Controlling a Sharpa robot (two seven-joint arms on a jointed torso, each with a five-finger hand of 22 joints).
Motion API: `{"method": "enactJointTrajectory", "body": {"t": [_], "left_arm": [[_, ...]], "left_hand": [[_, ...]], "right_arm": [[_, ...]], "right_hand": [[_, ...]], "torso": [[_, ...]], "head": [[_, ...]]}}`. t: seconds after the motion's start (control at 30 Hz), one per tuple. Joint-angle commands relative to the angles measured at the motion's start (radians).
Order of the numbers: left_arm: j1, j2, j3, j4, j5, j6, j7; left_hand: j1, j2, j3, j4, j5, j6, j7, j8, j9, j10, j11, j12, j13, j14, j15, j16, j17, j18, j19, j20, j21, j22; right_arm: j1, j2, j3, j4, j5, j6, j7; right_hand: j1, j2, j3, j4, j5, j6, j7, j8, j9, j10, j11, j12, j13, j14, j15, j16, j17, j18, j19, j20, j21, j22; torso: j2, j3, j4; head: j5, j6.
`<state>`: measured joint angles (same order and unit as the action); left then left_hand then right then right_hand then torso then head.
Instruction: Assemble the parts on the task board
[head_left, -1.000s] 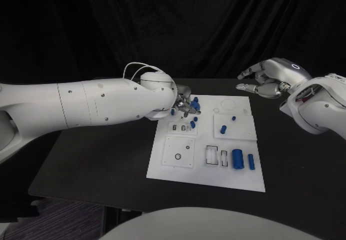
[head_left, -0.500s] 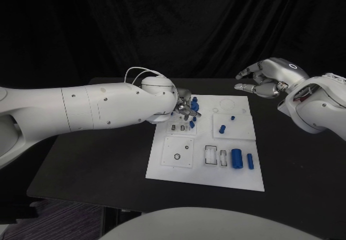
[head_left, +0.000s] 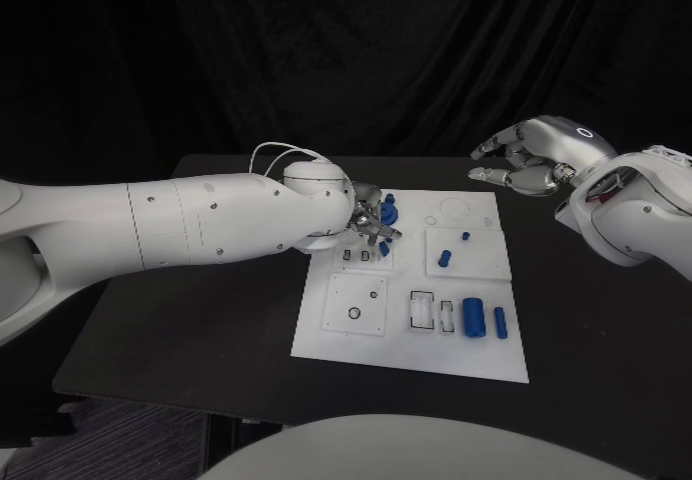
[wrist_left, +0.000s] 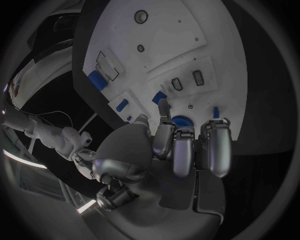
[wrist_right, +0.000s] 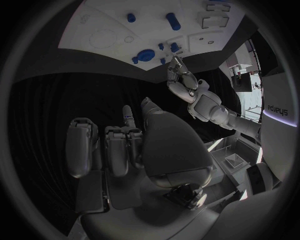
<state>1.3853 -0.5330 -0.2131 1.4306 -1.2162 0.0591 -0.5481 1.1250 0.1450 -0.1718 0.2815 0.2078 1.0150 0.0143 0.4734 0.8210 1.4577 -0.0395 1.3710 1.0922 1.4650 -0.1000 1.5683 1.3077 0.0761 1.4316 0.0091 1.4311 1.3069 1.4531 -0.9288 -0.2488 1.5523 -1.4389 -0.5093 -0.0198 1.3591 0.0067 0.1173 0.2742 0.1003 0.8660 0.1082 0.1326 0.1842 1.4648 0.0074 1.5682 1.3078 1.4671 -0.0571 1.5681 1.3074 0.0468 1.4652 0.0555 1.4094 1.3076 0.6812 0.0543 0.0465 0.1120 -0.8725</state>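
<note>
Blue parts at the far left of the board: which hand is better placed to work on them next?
Left, probably. The left hand is already over those blue parts, while the right hand hangs beyond the task board.

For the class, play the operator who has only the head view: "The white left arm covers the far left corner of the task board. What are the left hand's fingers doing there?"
Observer: The left wrist view shows the left hand with its fingers over a round blue part near the edge of the white task board.
Operator: Is it gripping that part?
Observer: I cannot tell. The fingers hide the part's near side, and one slim fingertip hovers above the board beside it.
Operator: Is anything in the right hand's palm?
Observer: No. The right wrist view shows the right hand holding nothing, fingers apart, above the black table and off the board.
</note>
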Motion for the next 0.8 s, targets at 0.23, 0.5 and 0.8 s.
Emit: {"method": "enactJointTrajectory", "body": {"t": [0.23,0.5,0.8], "left_arm": [[-0.009,0.013,0.001,-0.021,0.006,-0.007,0.019],[-0.018,0.018,0.001,-0.033,0.006,-0.011,0.025],[-0.025,0.025,0.001,-0.045,0.006,-0.005,0.028]], "left_hand": [[0.010,0.012,0.003,-0.001,0.007,0.008,-0.003,-0.021,0.002,0.113,-0.017,0.200,0.479,0.106,-0.007,0.003,0.263,-0.012,0.000,-0.003,-0.010,-0.009],[0.013,0.014,0.007,-0.002,0.009,0.008,0.000,-0.040,-0.001,0.113,-0.015,0.200,0.479,0.106,-0.006,0.003,0.263,-0.010,-0.004,-0.002,-0.015,-0.014],[0.013,0.014,0.007,-0.002,0.010,0.007,0.001,-0.047,-0.002,0.113,-0.014,0.200,0.479,0.106,-0.005,0.003,0.263,-0.010,-0.005,-0.002,-0.016,-0.014]], "right_arm": [[-0.002,0.003,0.001,-0.003,-0.001,0.023,-0.011],[-0.002,0.005,0.001,-0.005,-0.001,0.034,-0.011],[-0.003,0.004,0.001,-0.003,-0.001,0.045,-0.010]], "right_hand": [[-0.002,0.008,-0.002,-0.003,0.005,0.004,0.002,-0.007,-0.001,0.106,0.008,0.003,0.263,0.102,0.009,-0.004,0.257,-0.006,0.026,0.006,-0.006,0.210],[-0.002,0.009,-0.002,-0.003,0.005,0.004,0.002,-0.008,-0.001,0.106,0.008,0.003,0.263,0.101,0.009,-0.005,0.257,-0.006,0.025,0.006,-0.008,0.209],[-0.001,0.009,-0.001,-0.004,0.005,0.004,0.002,-0.008,-0.001,0.106,0.008,0.003,0.263,0.101,0.009,-0.006,0.256,-0.006,0.024,0.006,-0.009,0.209]], "torso": [[-0.001,-0.0013,-0.0027],[-0.001,0.0004,-0.0006],[0.000,0.0008,-0.0024]], "head": [[-0.001,0.000],[-0.005,0.000],[-0.007,0.000]]}}
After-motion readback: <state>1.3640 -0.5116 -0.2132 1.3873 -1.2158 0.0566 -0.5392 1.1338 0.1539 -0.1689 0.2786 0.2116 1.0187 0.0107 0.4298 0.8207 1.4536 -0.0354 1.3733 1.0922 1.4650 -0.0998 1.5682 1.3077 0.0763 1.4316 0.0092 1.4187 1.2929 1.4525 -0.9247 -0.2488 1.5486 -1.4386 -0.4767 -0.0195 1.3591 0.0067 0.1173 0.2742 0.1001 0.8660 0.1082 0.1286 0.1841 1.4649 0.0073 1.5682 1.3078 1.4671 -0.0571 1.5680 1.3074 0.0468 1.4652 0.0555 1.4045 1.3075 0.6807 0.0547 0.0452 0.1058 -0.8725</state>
